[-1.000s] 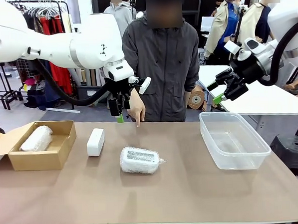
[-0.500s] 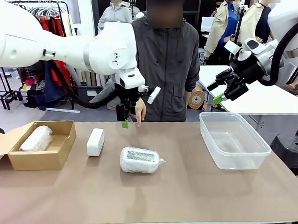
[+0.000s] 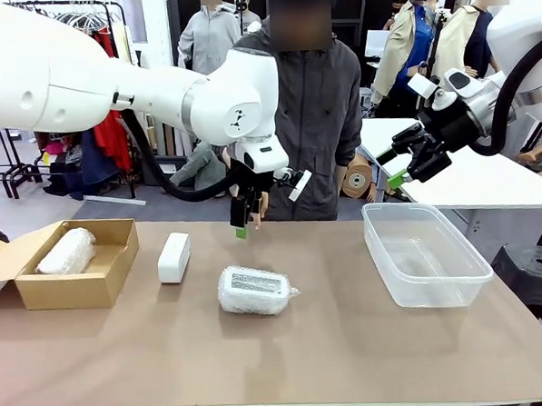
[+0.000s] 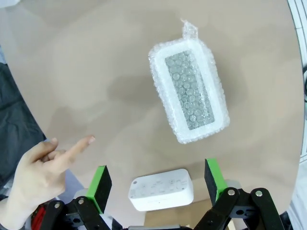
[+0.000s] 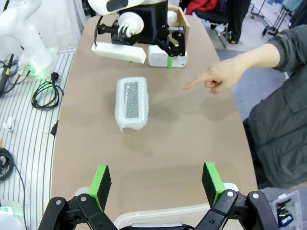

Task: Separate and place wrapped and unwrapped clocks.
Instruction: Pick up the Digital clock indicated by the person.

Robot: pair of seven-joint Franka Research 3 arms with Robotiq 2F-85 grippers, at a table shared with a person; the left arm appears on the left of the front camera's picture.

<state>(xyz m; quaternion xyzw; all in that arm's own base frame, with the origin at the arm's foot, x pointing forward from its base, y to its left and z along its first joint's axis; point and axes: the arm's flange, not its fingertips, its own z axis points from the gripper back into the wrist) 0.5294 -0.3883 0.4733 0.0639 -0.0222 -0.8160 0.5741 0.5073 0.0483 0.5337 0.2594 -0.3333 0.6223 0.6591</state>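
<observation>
Plastic-wrapped clock [image 3: 254,290] | below left end effector [image 3: 245,224], apart | jaws spread

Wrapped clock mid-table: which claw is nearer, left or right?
Left. The left claw hangs open above the table just behind the wrapped clock; the right claw, also open, is raised well off to the robot's right, over by the clear tub.

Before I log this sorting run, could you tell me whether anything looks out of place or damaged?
Nothing looks damaged or spilled. The wrapped clock in the middle lies slightly askew, with a loose tail of wrap sticking out.
</observation>
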